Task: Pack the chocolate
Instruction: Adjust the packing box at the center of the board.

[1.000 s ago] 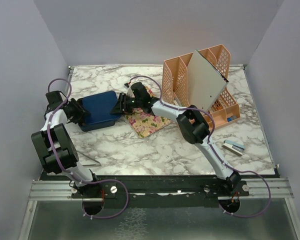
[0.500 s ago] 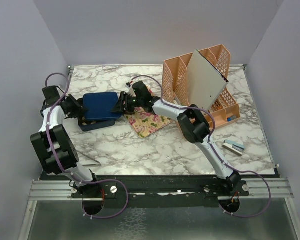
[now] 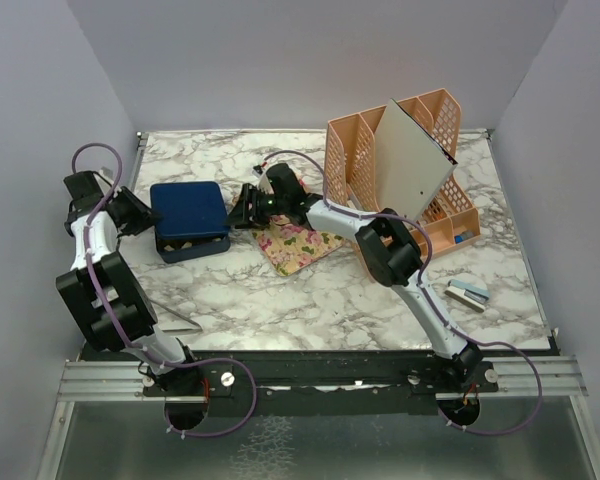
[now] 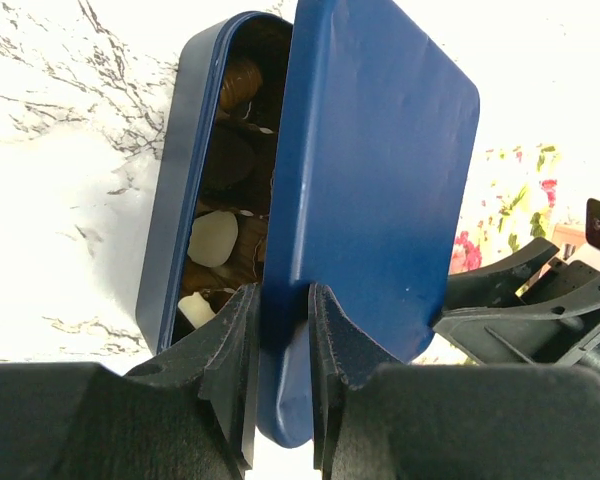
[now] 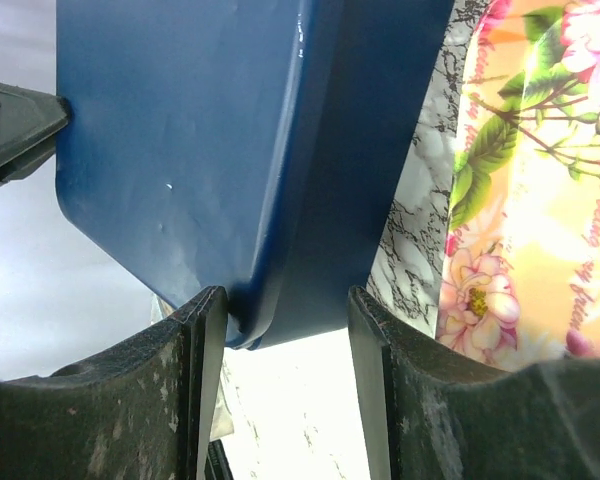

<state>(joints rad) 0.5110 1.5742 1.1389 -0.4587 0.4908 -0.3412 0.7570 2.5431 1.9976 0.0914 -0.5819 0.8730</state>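
The dark blue box (image 3: 195,250) sits left of centre on the marble table. Its blue lid (image 3: 190,208) lies shifted over it, leaving one side uncovered. The chocolate (image 4: 215,235), dark brown and cream pieces, shows in that uncovered strip in the left wrist view. My left gripper (image 3: 140,215) is shut on the near edge of the lid (image 4: 380,150), with its fingertips (image 4: 325,330) pinching it. My right gripper (image 3: 242,210) is part open at the box's right corner (image 5: 310,200), one finger at the lid top and one by the side wall.
A floral cloth (image 3: 295,245) lies right of the box under my right arm. An orange file organiser (image 3: 435,215) with a grey board (image 3: 410,160) stands at the back right. A small stapler-like object (image 3: 468,293) lies at the right. A thin grey object (image 3: 180,325) lies near the front left.
My left gripper has pulled left and back with the lid. The lid now sits further left, and the box's front wall shows under the lid. My right gripper stayed in place.
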